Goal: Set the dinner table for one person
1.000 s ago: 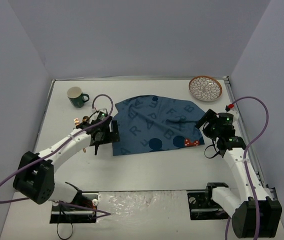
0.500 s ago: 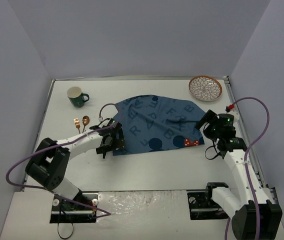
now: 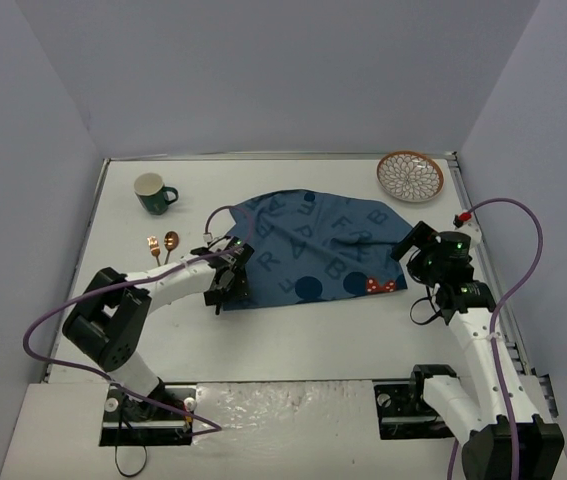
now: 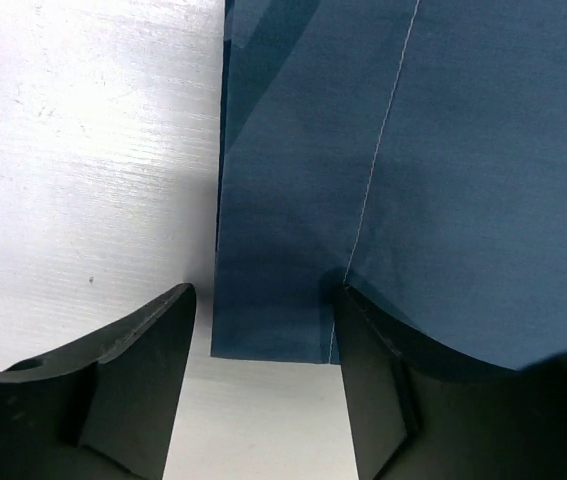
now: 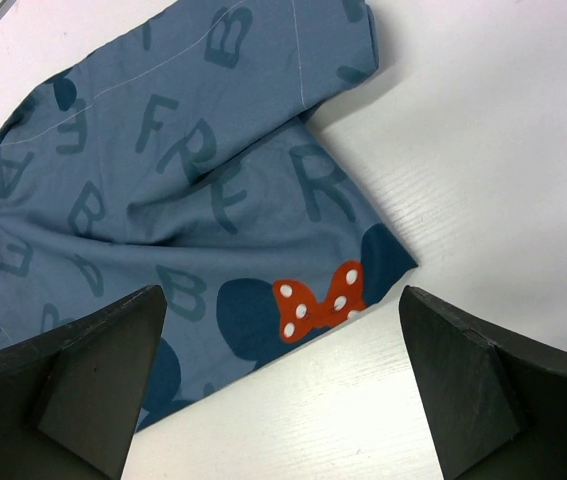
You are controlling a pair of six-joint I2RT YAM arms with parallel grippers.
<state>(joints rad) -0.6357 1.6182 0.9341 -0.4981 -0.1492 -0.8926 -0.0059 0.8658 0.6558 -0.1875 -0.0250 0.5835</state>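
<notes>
Under both claws you've got the dinner table (image 3: pixel 293 340), white and flat. L gripper (image 4: pixel 265 310) is spread, straddling the near-left corner of the blue mat (image 3: pixel 303 250); R gripper (image 5: pixel 283 300) is spread wide above its right corner. Count: 1 mat, 1 mug (image 3: pixel 151 193), 1 plate (image 3: pixel 410 176), 2 copper utensils (image 3: pixel 170 240).

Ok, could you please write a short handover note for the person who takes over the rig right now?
Left end effector: open, straddling the near-left corner of the blue mat.
Right end effector: open, empty, above its near-right corner.
Mug and two copper utensils on the left side, plate far right, all on the dinner table.
Done: mat laid, rumpled.
Left: smooth it, set everything.
</notes>
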